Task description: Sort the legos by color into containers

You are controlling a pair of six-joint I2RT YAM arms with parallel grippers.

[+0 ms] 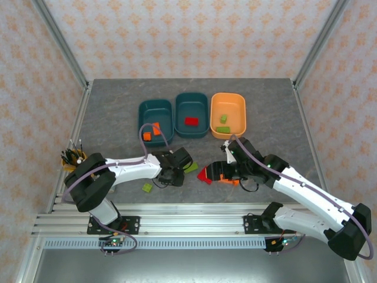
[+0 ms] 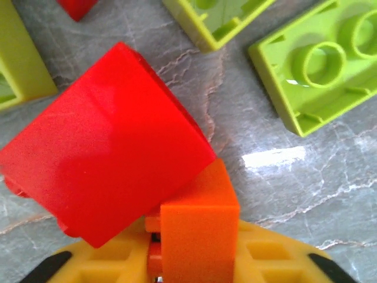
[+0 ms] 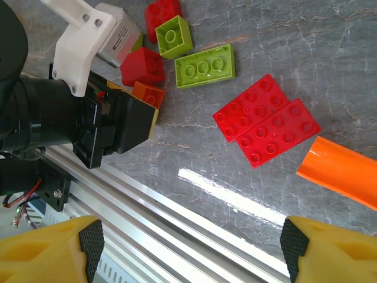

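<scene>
Grey table (image 1: 118, 100): left jaws pinch orange lego (image 2: 197, 236); right jaws spread near red legos (image 3: 253, 115).

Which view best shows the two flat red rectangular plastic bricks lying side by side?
Right wrist: the two red bricks lie whole, studs clear. Top external shows them as a small red patch.

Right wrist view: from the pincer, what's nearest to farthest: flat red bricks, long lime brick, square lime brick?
From the right pincer:
1. Two flat red plastic bricks, ahead, right.
2. Long lime green plastic brick, centre.
3. Square lime green plastic brick, farthest, upper left.
</scene>
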